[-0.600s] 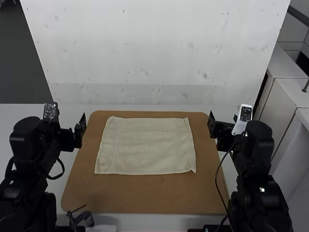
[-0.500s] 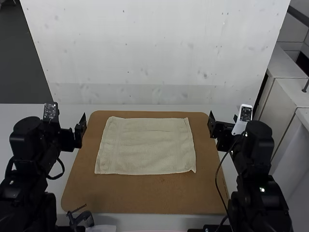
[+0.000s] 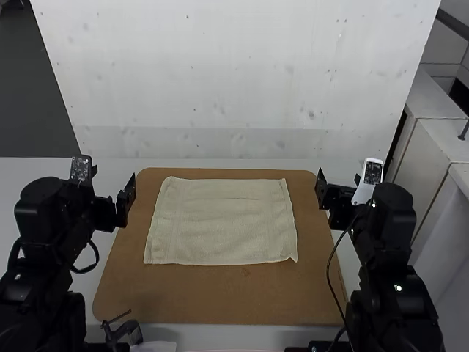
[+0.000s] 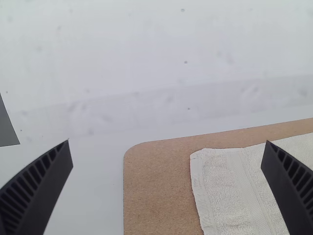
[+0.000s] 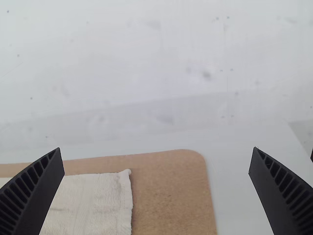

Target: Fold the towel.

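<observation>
The left gripper (image 3: 126,192) and right gripper (image 3: 322,189) are showing black, their fingers (image 4: 44,181) wearing a ribbed pattern. Between them, the towel (image 3: 220,220) is showing cream, with woven bands striping it. Below the grippers, the board (image 3: 198,297) is showing speckled brown; outside the left gripper, the table (image 3: 11,191) is showing pale grey.
</observation>
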You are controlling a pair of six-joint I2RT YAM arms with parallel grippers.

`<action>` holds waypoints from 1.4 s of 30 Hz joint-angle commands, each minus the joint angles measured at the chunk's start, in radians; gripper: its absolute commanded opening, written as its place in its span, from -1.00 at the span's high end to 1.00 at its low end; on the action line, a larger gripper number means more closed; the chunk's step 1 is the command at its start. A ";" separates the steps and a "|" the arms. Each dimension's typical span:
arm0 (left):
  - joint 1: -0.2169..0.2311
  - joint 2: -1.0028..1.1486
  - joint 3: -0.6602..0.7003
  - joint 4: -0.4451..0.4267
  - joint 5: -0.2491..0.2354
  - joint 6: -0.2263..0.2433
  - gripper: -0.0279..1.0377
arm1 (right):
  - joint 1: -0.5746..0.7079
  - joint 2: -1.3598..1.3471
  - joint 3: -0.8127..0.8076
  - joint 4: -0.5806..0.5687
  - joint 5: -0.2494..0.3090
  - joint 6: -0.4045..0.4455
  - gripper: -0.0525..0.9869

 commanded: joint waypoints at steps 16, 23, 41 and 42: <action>-0.058 0.330 0.310 -0.142 0.014 -0.021 -0.87 | 0.013 0.371 0.178 0.017 -0.005 -0.017 -0.96; -0.131 0.670 0.480 -0.199 0.014 -0.029 -0.88 | 0.004 0.776 0.305 0.086 -0.054 0.043 -0.97; -0.024 1.245 0.712 -0.065 0.034 -0.053 -0.87 | 0.096 1.658 0.810 0.045 -0.078 0.010 -0.94; -0.022 1.253 0.713 -0.058 0.034 -0.052 -0.87 | 0.107 1.688 0.837 0.031 -0.078 0.006 -0.94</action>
